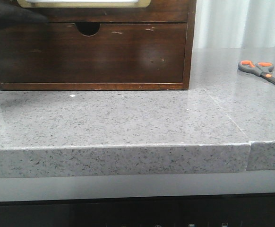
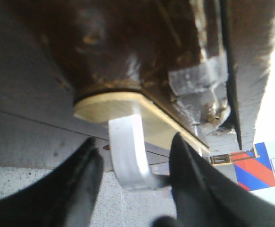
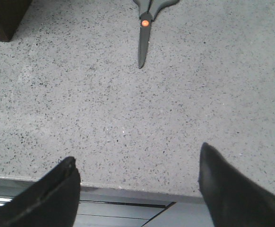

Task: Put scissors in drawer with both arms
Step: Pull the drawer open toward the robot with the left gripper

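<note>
While the scissors [image 1: 262,72] lie flat on the counter [image 1: 128,118] well right of the cabinet [image 1: 190,42], blades shut, nothing holds them; the drawer [image 1: 90,54] beside them is closed, so it seems it must be opened first; the right gripper [image 3: 137,189] hovers wide open and empty near the counter's front edge, facing the blade tips; the left gripper [image 2: 133,184], open, straddles a pale hooked handle [image 2: 130,151] up at the cabinet, gripping nothing yet.

Scissors [image 1: 262,71] on counter [image 1: 128,118], far right of drawer [image 1: 90,54].
</note>
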You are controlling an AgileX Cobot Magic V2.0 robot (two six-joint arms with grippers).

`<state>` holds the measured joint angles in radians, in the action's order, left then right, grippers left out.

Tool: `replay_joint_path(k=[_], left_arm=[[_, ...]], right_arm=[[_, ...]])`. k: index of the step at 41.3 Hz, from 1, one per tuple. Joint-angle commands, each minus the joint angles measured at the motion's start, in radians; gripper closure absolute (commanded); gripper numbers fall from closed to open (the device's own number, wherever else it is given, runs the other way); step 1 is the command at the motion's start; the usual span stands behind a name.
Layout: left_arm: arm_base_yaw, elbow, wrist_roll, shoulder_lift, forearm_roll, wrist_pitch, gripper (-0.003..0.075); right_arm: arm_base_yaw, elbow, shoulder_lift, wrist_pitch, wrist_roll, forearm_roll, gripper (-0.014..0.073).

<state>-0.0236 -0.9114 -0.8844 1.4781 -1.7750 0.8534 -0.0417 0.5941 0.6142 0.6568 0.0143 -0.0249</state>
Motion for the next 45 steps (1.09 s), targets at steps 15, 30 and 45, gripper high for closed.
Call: replay_joint_path(k=[15,30,45], left_arm=[[0.0,-0.029,-0.021,-0.054,-0.085,0.127,0.0574],[-0.035,0.191,-0.051,-0.253,-0.085,0.193,0.0574],[-0.059,0.439,-0.052,-0.513,-0.085,0.175,0.0574]], right_arm=[[0.0,0.034,0.006,-0.064,0.011,-0.012,0.0043],[0.0,0.034,0.006,-0.064,0.011,-0.012,0.0043],[0.0,0.034,0.006,-0.064,0.011,-0.012,0.0043]])
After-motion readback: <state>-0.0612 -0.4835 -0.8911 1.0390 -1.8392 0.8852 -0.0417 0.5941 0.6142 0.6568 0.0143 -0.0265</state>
